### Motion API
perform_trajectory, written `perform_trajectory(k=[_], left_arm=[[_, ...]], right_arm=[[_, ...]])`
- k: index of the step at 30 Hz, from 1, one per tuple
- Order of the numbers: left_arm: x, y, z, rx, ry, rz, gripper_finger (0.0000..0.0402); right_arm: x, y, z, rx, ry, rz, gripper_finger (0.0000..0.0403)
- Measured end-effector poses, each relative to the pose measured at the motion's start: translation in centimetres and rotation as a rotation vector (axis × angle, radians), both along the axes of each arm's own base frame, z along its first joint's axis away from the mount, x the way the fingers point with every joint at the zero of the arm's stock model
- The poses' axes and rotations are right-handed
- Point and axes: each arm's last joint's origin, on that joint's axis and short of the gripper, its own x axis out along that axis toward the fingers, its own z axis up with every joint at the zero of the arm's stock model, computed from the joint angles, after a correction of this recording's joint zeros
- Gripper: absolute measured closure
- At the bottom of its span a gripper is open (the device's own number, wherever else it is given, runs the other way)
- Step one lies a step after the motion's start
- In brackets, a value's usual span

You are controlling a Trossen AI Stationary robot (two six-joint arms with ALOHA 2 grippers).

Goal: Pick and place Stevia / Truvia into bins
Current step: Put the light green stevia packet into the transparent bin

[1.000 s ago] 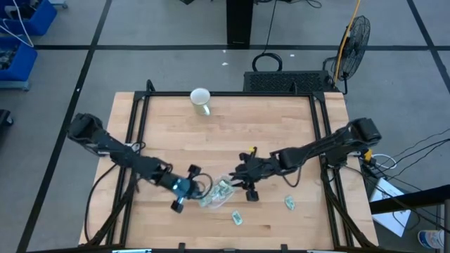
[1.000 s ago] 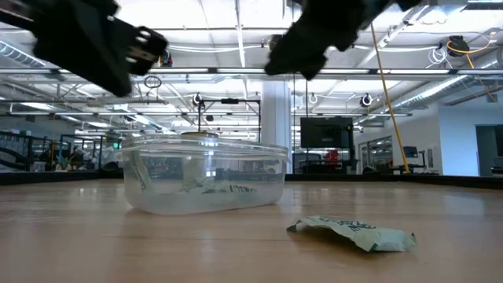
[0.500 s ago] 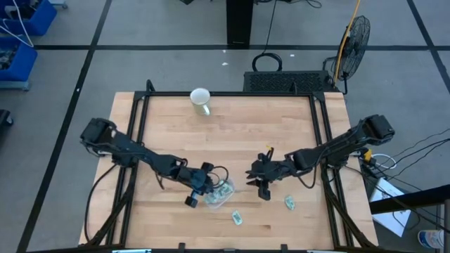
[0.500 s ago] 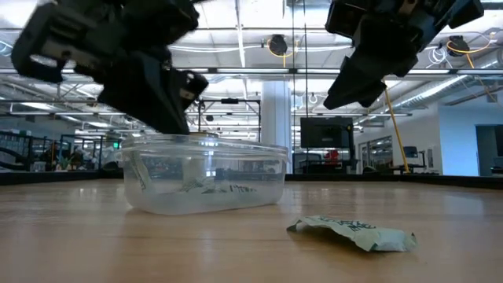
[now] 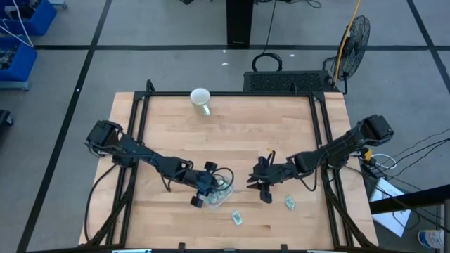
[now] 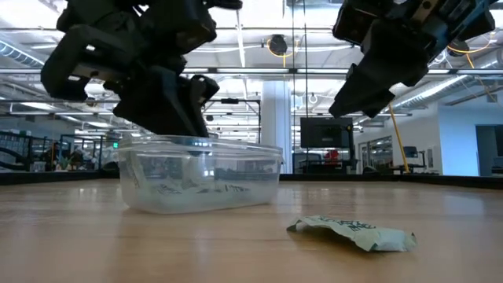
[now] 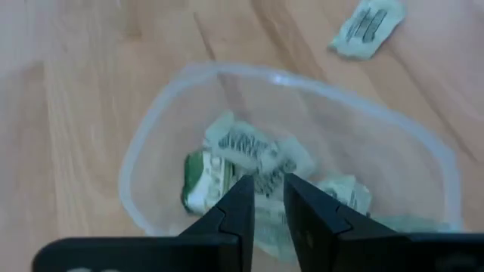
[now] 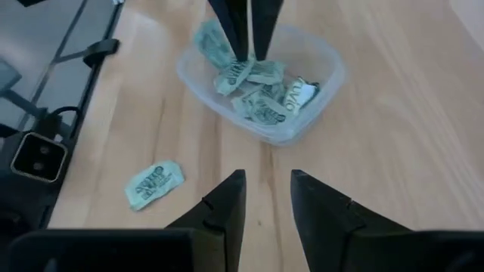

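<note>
The see-through bowl (image 5: 222,195) (image 6: 200,177) stands on the table near its near edge and holds several pale green and white sachets (image 7: 249,147) (image 8: 261,94). My left gripper (image 5: 214,185) (image 7: 266,185) points down over the bowl's mouth, its fingers open by a narrow gap with nothing between them; the right wrist view shows it from in front (image 8: 251,57). My right gripper (image 5: 255,181) (image 8: 268,181) hovers to the bowl's right, open and empty. Two loose sachets (image 5: 238,218) (image 5: 289,202) lie flat on the wood.
A white mug (image 5: 201,100) stands near the far edge. Dark rails (image 5: 138,133) run along the table's left and right sides. In the low view a crumpled sachet (image 6: 354,232) lies near the camera. Bare wood stretches between the mug and the bowl.
My left gripper has swung from the bowl's left toward the table's right and come down over the bowl's mouth. My right gripper has drawn back from over the bowl toward the table's right. The loose sachets have not moved.
</note>
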Motion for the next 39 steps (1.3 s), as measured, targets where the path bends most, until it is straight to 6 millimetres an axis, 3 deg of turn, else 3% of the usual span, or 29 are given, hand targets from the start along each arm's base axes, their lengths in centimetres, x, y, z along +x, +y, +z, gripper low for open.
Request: perform_trajectory(k=[7,16,24,39], left_arm=[[0.9,-0.3,1.7,0.045,-0.072,-0.062,0.0324],[1.5,0.2,2.7,0.112,-0.113,-0.013,0.0325],[1.4,0.6,2.4,0.126,-0.078,-0.005,0.0325],[1.4,0.7,2.4,0.121,-0.081,0.003,0.0325]], right_arm=[[-0.6,1.8,0.6,0.082,-0.02,0.018,0.0333],[-3.2,3.8,-0.6,0.178,0.216,-0.048,0.0373],[-6.5,3.7,-1.6,0.185,0.51,-0.246,0.04],[-10.9,5.3,-1.2,0.3,0.632,-0.616,0.0402]])
